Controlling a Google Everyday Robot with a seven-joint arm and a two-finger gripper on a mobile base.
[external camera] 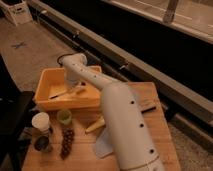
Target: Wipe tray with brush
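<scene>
Yellow-orange rectangular plastic tray [46,76] on a wooden table [161,136], white robot arm reaching in.
In front of the tray stand a white round jar [41,121] and a small green cup [64,116]. Inside it lies the slim dark-handled, tan-headed brush [64,93], with the end effector [75,83] at its right end, its grip impossible to tell.

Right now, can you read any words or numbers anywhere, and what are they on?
None can be read.
White box: dark marks, too blurred to read.
Floor: a blue cross, no letters.
Tray, brush, cup: no labels seen.
Gripper, low in the tray by the brush: no writing.
</scene>
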